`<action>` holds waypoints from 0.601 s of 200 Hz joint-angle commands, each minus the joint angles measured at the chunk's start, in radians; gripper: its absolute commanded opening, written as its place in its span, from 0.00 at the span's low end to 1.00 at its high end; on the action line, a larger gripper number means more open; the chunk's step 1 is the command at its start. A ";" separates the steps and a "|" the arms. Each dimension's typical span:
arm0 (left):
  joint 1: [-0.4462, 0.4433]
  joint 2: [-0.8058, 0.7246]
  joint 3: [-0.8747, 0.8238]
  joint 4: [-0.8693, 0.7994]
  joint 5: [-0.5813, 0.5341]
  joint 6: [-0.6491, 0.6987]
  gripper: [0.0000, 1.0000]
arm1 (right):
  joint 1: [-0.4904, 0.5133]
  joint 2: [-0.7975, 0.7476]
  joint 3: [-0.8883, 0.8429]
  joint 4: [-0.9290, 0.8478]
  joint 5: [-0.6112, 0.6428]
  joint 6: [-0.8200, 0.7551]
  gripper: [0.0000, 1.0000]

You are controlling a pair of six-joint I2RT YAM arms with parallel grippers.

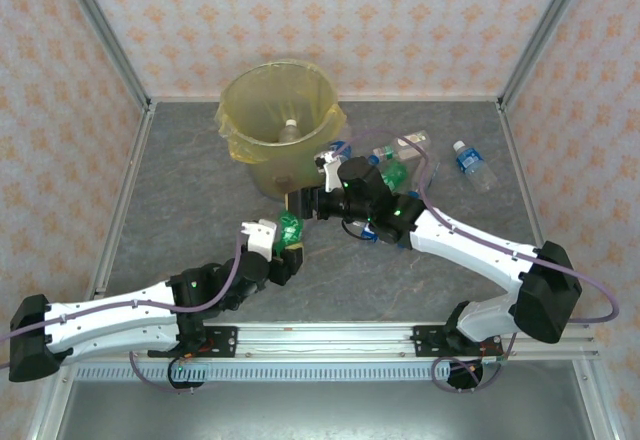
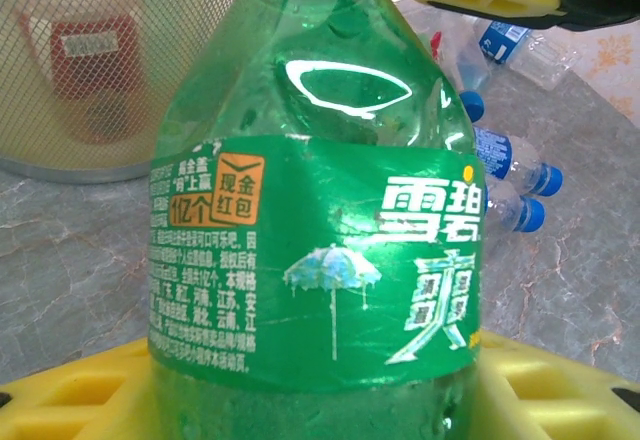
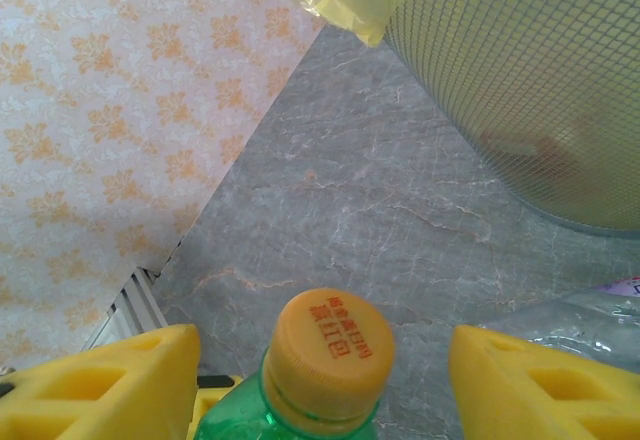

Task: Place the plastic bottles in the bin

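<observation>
From above, the left gripper [image 1: 288,235], jaws clamped on a green bottle [image 1: 291,224], holds it just in front of the bin [image 1: 255,155], the right gripper [image 1: 304,203] alongside; in the left wrist view that bottle sits between yellow pads [image 2: 60,400], with blue-capped bottles [image 2: 505,155] right of the bin; in the right wrist view the right jaws stand apart, flanking its orange cap [image 3: 330,355] near the bin.

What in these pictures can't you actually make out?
- Green bottle: left wrist view, cap and base cut off by the top and bottom edges.
- Small print on its label: left wrist view, too small to read.
- Bin: top view, one bottle shows inside; anything deeper is veiled by the liner.
- Bottle pile: top view, partly covered by the right arm, so no sure count.
</observation>
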 commanded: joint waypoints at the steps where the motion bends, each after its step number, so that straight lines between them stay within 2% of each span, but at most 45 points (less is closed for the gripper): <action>1: -0.018 0.014 -0.007 0.048 -0.034 0.017 0.59 | 0.004 0.008 0.029 -0.004 0.027 0.012 0.65; 56: -0.033 0.028 -0.002 0.065 -0.052 0.015 0.59 | 0.003 0.031 0.015 0.021 -0.031 0.039 0.59; 86: -0.036 0.041 0.001 0.086 -0.050 0.017 0.59 | 0.003 0.032 0.010 0.033 -0.068 0.042 0.43; 120: -0.038 0.054 0.013 0.074 -0.061 0.014 0.60 | 0.003 0.017 0.007 0.035 -0.067 0.044 0.35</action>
